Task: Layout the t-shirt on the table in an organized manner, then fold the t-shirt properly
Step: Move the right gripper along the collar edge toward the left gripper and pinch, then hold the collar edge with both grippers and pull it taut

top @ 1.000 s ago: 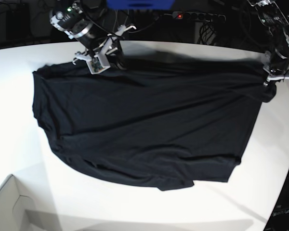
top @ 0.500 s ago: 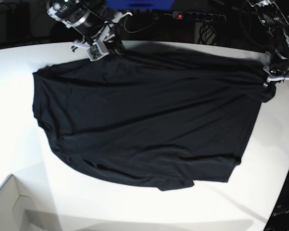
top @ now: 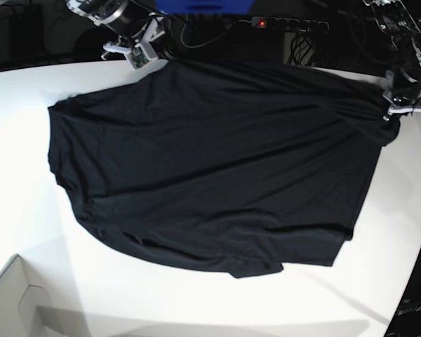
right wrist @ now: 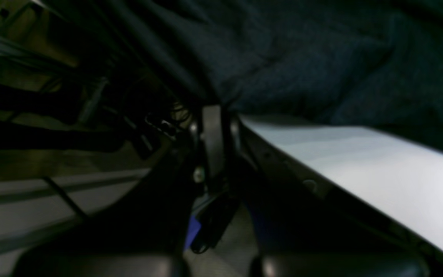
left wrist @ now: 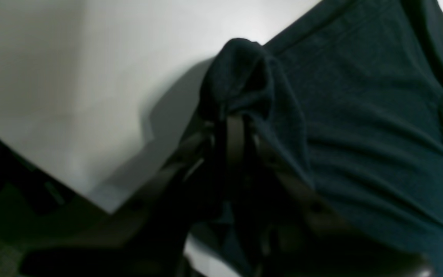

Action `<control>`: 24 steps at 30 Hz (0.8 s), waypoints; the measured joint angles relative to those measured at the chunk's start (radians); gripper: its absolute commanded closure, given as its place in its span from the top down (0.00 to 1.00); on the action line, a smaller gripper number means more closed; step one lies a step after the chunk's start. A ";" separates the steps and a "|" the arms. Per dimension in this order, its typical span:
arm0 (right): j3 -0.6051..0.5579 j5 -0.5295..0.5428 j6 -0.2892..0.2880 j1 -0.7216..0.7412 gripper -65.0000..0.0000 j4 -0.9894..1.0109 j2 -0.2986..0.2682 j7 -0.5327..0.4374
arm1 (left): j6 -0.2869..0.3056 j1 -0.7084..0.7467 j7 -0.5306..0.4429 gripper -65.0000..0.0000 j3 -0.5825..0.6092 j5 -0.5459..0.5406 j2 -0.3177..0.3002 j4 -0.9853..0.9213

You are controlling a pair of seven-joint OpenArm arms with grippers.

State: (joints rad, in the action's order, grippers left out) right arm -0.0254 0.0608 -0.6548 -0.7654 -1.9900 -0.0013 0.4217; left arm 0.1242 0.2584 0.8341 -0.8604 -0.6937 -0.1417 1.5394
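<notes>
Base view: the t-shirt (top: 217, 168) lies spread over the table (top: 28, 175), wide and mostly flat, with soft creases running across it. Its far edge reaches the table's curved far rim. My right gripper (top: 151, 53) sits at the far rim on this view's left, at the shirt's far corner. My left gripper (top: 393, 109) is at the far right, where the fabric bunches into a small knot. A white box corner (top: 14, 302) shows at the near left, well apart from the shirt. A power strip (top: 288, 24) lies in the dark off the table's near right edge

Left wrist view: my left gripper (left wrist: 237, 119) is closed tight on a gathered fold of the t-shirt (left wrist: 360, 115); the cloth puffs up in a lump just above the jaws. The rest of the shirt runs off to the right, lying on the table (left wrist: 90, 77), bare and white on the left

Right wrist view: dim and blurred. My right gripper (right wrist: 212, 111) is pinched shut on the edge of the t-shirt (right wrist: 302, 65), the fabric stretched upward from the tips. The table (right wrist: 360, 165) edge slants below right
</notes>
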 measured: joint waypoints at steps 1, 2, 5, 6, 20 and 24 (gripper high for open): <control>-0.013 -0.001 0.008 -0.007 0.00 -0.002 -0.007 -0.007 | 0.000 0.005 -0.001 0.00 0.000 0.000 0.000 0.001; -0.032 -0.002 0.023 -0.012 0.00 -0.003 -0.016 -0.008 | 0.000 0.010 -0.001 0.00 0.000 0.000 0.001 0.003; -0.069 -0.026 0.013 -0.023 0.00 -0.002 -0.028 -0.003 | 0.000 0.014 -0.001 0.00 -0.002 0.001 0.001 0.006; -0.068 -0.030 0.015 -0.022 0.00 -0.002 -0.024 0.000 | 0.000 0.014 -0.006 0.00 -0.002 0.001 0.001 0.006; -0.032 -0.030 -0.072 0.069 0.00 0.004 -0.015 0.047 | 0.000 0.007 -0.003 0.00 -0.002 -0.003 0.001 0.008; 0.002 -0.034 -0.109 0.097 0.00 0.008 -0.005 0.061 | 0.000 0.006 -0.005 0.00 -0.002 -0.003 0.001 0.008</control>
State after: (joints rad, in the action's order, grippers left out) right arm -0.0238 0.0265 -0.7635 -0.6685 -1.9820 -0.0067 0.4824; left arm 0.1242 0.2646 0.8291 -0.8623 -0.6968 -0.1410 1.5478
